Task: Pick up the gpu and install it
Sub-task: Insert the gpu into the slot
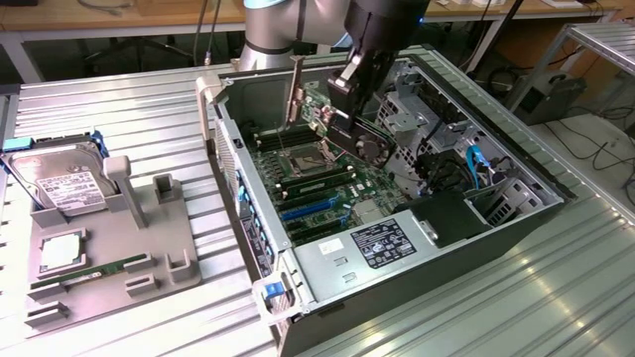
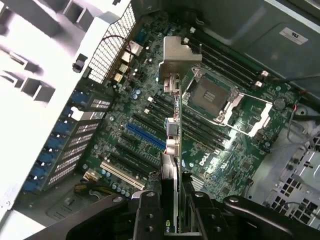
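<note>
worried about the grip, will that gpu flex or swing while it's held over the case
Probably stiff: the gpu hangs straight from the end effector with no visible bend. Likely off-balance, since its metal bracket sticks out far from the grip. Fragile too, I'd guess: exposed fan and bare board edge.

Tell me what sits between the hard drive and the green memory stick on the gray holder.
A silver square processor chip lies between the hard drive and the memory stick, in the exterior view.

The gpu edge-on in the tool, over the motherboard
</note>
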Action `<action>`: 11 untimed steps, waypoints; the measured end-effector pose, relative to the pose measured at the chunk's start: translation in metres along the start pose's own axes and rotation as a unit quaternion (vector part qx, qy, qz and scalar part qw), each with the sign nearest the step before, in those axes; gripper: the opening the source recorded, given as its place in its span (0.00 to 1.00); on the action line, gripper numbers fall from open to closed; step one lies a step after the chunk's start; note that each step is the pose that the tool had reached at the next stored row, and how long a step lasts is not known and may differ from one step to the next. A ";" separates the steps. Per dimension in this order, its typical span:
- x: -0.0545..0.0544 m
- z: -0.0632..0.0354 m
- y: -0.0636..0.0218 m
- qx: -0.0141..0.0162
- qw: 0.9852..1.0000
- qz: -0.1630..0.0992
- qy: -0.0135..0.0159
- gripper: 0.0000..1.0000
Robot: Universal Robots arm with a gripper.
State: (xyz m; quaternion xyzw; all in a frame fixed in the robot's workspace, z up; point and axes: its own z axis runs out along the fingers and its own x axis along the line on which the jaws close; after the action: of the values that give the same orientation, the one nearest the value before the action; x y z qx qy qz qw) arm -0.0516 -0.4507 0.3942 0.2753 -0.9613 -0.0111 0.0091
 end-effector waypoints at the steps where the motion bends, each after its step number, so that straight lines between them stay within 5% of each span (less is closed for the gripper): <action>1: 0.000 0.0001 0.0000 0.000 1.000 -0.008 0.000 0.26; 6: 0.000 0.0007 0.0000 0.001 0.998 -0.061 0.002 0.26; 11: 0.000 0.0015 0.0000 0.001 0.993 -0.118 0.003 0.26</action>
State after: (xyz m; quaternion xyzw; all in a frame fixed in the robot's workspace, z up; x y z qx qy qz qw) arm -0.0516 -0.4507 0.3928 0.3873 -0.9219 -0.0099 0.0103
